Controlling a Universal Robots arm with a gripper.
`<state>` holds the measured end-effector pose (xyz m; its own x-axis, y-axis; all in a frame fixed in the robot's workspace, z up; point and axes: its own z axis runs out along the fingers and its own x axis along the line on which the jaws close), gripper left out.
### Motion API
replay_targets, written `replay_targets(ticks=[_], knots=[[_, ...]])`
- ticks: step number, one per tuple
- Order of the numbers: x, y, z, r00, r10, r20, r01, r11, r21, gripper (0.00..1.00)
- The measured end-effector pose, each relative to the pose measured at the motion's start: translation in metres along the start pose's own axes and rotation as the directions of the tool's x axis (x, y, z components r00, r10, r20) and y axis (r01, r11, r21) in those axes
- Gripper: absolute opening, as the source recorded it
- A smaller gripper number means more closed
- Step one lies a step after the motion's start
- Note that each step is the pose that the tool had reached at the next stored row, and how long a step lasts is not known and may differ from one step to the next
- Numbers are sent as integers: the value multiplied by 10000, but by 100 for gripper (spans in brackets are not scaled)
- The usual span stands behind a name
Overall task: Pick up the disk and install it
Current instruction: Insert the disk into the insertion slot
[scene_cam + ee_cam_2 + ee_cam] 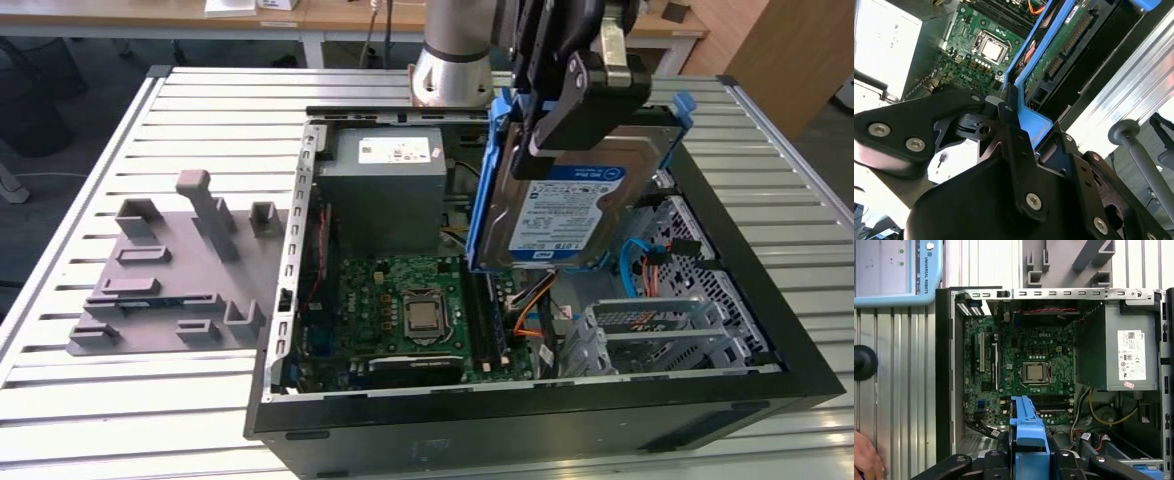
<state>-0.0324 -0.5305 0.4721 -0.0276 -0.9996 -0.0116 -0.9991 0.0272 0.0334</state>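
The disk point(567, 205), a silver drive with a white-and-blue label in a blue bracket, hangs on edge above the open computer case point(534, 415), over its middle-right part. My gripper point(577, 115) is shut on the disk's upper end. In the second wrist view the black fingers point(1004, 125) clamp the blue bracket point(1030, 119), and the disk's green circuit side point(1054, 65) shows. In the first wrist view the bracket's blue edge point(1026, 425) sticks out from the gripper point(1029, 465) over the motherboard point(1029, 370).
Inside the case are the motherboard point(400, 300), a grey power supply box point(387, 185) and a metal drive cage point(661, 330) with orange and blue cables. A grey plastic stand point(174, 270) lies at the exterior view's left. A person's hand point(864, 460) and a teach pendant point(894, 270) lie beside the case.
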Motion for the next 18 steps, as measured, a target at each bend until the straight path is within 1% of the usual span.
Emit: replay_targets(ticks=[5,8,18], knots=[[4,-73,13,10000,1,-1,-1,10000,0,36],[17,-88,21,10000,8,-2,-8,10000,-1,36],[126,-114,41,10000,83,0,-83,10000,1,36]])
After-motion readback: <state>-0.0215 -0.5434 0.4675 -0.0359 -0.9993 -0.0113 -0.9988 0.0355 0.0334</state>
